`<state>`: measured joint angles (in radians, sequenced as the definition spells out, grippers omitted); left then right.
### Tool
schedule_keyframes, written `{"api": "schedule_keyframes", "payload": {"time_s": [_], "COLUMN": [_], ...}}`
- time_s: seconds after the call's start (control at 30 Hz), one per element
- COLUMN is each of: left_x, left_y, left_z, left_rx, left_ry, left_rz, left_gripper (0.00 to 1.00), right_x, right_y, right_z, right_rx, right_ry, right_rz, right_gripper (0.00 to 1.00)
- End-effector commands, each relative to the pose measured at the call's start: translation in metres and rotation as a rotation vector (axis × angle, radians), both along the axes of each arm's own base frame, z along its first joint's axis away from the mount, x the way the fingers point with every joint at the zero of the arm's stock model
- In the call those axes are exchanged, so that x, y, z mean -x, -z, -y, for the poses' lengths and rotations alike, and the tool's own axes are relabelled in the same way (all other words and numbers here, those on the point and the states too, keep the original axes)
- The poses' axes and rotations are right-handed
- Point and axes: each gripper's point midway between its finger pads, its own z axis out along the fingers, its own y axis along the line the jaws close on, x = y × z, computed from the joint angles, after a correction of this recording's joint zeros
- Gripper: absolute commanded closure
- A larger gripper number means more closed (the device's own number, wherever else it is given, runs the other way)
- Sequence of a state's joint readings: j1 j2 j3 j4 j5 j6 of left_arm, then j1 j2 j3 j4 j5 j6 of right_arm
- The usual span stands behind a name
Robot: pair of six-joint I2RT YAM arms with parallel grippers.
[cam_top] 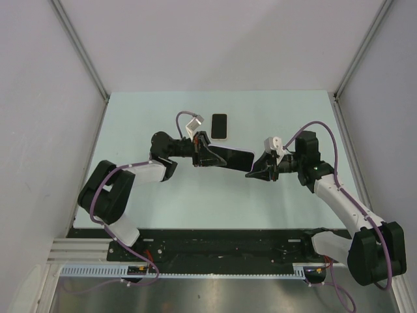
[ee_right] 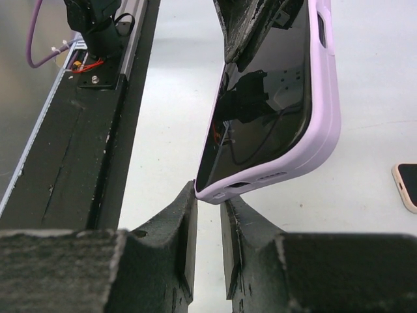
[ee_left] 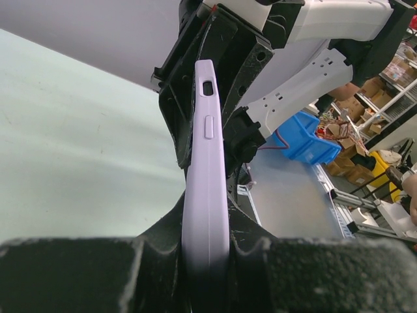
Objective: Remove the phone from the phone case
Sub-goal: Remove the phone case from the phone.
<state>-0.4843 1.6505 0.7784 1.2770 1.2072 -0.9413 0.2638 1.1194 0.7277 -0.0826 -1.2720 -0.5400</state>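
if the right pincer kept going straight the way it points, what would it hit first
The bottom corner of the phone case, which the left pincer holds up. That corner sits right at the tips of the right pincer; I can't tell whether they already touch.

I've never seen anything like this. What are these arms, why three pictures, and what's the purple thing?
These are two robot arms bolted to a pale green table. The wide picture looks down from above; the other two come from cameras on each wrist, showing that arm's own fingers up close. The left tool is clamped on a phone in a lilac phone case, held in the air. The right tool, nearly closed, sits at a corner of the case; whether it pinches it is unclear. A second phone lies flat on the table.
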Motion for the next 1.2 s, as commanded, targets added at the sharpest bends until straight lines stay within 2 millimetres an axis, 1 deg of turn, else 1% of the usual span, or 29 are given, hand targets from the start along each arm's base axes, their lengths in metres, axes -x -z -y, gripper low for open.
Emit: {"api": "schedule_keyframes", "payload": {"time_s": [0.0, 0.03, 0.1, 0.23, 0.3, 0.33, 0.47, 0.73, 0.87, 1.17], "left_x": [0.031, 0.031, 0.031, 0.032, 0.032, 0.032, 0.032, 0.031, 0.025, 0.005], "left_y": [-0.053, -0.053, -0.053, -0.054, -0.053, -0.054, -0.054, -0.055, -0.057, -0.057], "left_z": [0.001, 0.001, 0.001, 0.001, 0.001, 0.001, 0.001, 0.001, -0.002, -0.011], "left_rx": [0.196, 0.197, 0.196, 0.197, 0.196, 0.197, 0.198, 0.205, 0.213, 0.223], "left_ry": [0.075, 0.073, 0.074, 0.074, 0.077, 0.076, 0.074, 0.064, 0.033, -0.059], "left_rz": [0.38, 0.379, 0.378, 0.381, 0.38, 0.381, 0.383, 0.387, 0.385, 0.358], "left_gripper": [1.0, 1.0, 1.0, 1.0, 1.0, 1.0, 1.0, 1.0, 1.0, 1.0], "right_x": [-0.019, -0.019, -0.022, -0.025, -0.025, -0.024, -0.021, 0.002, 0.01, 0.007], "right_y": [0.002, 0.004, 0.007, 0.01, 0.01, 0.01, 0.007, -0.008, -0.013, -0.025], "right_z": [0.003, 0.004, 0.005, 0.006, 0.006, 0.006, 0.007, 0.012, 0.014, 0.019], "right_rx": [0.038, 0.046, 0.058, 0.073, 0.073, 0.072, 0.06, -0.019, -0.043, -0.073], "right_ry": [0.05, 0.054, 0.066, 0.077, 0.074, 0.072, 0.06, -0.03, -0.06, -0.045], "right_rz": [0.161, 0.164, 0.168, 0.181, 0.181, 0.179, 0.179, 0.166, 0.164, 0.12], "right_gripper": [0.83, 0.79, 0.76, 0.49, 0.46, 0.43, 0.41, 0.41, 0.4, 0.41]}}
